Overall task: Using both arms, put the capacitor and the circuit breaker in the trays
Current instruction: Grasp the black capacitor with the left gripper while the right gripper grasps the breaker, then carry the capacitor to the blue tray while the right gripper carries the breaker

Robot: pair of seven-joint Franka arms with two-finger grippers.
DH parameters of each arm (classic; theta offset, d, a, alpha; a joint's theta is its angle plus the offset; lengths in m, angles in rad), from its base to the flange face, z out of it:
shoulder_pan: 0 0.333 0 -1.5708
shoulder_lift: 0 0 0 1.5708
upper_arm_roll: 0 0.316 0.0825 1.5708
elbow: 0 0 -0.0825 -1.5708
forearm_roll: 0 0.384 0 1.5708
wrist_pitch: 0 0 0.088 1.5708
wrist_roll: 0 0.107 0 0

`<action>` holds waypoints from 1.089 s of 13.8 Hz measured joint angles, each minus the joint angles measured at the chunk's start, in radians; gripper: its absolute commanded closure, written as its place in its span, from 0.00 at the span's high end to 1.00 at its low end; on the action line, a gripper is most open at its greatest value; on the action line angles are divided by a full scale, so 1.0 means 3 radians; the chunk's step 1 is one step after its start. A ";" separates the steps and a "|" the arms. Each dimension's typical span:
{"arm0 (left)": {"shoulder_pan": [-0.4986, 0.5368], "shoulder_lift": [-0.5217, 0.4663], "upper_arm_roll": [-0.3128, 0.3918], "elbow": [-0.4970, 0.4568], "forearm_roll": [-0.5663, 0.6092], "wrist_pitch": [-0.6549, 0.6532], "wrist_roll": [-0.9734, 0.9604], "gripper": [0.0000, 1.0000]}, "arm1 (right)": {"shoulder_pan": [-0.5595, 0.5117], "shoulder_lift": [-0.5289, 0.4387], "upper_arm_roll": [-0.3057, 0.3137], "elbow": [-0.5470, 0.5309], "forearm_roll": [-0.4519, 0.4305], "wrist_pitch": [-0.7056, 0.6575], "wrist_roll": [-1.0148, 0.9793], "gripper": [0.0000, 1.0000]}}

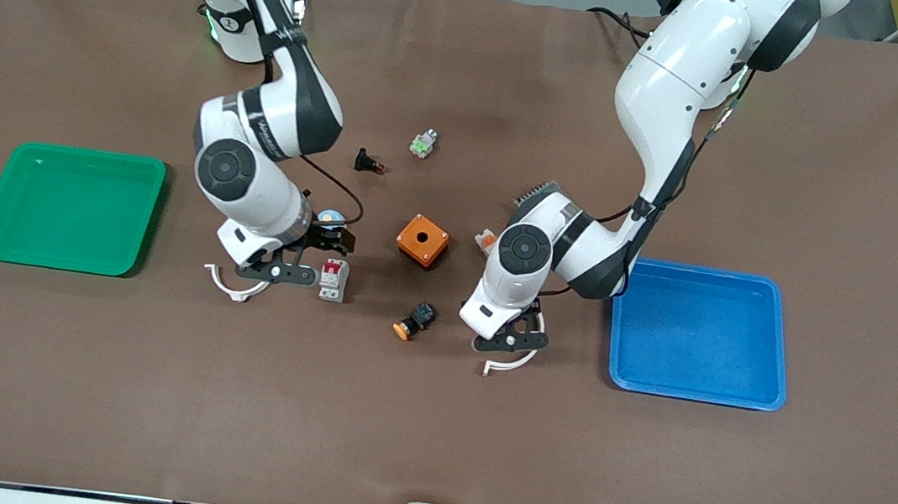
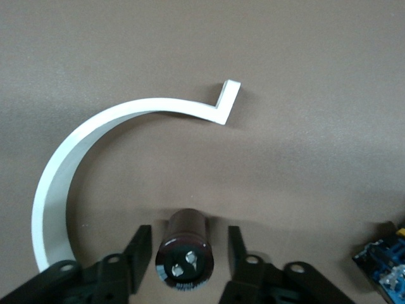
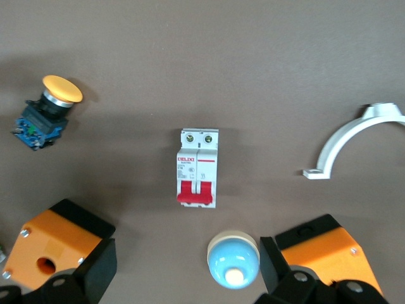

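Note:
The capacitor [image 2: 183, 253], a dark stubby cylinder with two metal terminals, lies on the brown mat between the spread fingers of my open left gripper [image 2: 183, 256]; neither finger touches it. In the front view the left gripper [image 1: 514, 337] hides it. The circuit breaker [image 1: 333, 279], white-grey with red levers, lies flat on the mat beside my right gripper [image 1: 335, 235]; it also shows in the right wrist view [image 3: 198, 168]. My right gripper [image 3: 186, 266] is open, well above a blue dome lamp [image 3: 233, 258] that looks close to one finger.
A green tray [image 1: 69, 207] lies toward the right arm's end, a blue tray [image 1: 702, 332] toward the left arm's end. Between the grippers lie an orange box [image 1: 422, 239] and an orange-capped push button [image 1: 414, 321]. A black flared piece [image 1: 369, 163], a white-green piece [image 1: 423, 143] and a white-orange piece [image 1: 486, 242] lie farther from the camera.

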 measured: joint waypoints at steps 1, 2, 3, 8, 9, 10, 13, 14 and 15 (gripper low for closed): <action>0.0000 0.0010 0.0002 0.0003 0.0000 0.0014 0.0000 0.16 | 0.0000 0.0049 -0.0008 0.0001 0.0000 0.0038 0.0001 1.00; 0.0000 0.0015 0.0002 0.0006 0.0000 0.0018 0.0000 0.03 | -0.0002 0.0086 -0.0023 0.0001 0.0000 0.0066 0.0000 1.00; 0.0000 0.0015 0.0002 0.0009 0.0000 0.0018 0.0000 0.02 | -0.0006 0.0120 -0.0037 0.0001 0.0000 0.0102 0.0000 1.00; 0.0034 -0.0047 0.0063 0.0099 0.0000 0.0007 0.0000 0.01 | -0.0011 0.0311 -0.0053 0.0005 0.0000 0.0336 0.0000 1.00; 0.0077 -0.0104 0.0091 0.0111 0.0000 -0.0035 0.0000 0.01 | -0.0009 0.0347 -0.0050 0.0006 0.0000 0.0375 0.0000 1.00; 0.0141 -0.0181 0.0102 0.0120 0.0000 -0.0106 0.0000 0.00 | -0.0005 0.0377 -0.0047 0.0007 0.0000 0.0410 0.0000 1.00; 0.0358 -0.0454 0.0113 0.0111 0.0008 -0.0366 0.0103 0.00 | 0.0003 0.0432 -0.0041 0.0016 0.0000 0.0467 0.0000 0.65; 0.0428 -0.0539 0.0117 0.0083 0.0011 -0.0472 0.0234 0.00 | 0.0004 0.0439 -0.0040 0.0018 0.0000 0.0475 0.0000 0.56; 0.0514 -0.0627 0.0122 0.0032 0.0015 -0.0567 0.0401 0.00 | 0.0004 0.0444 -0.0038 0.0019 0.0000 0.0489 0.0000 0.47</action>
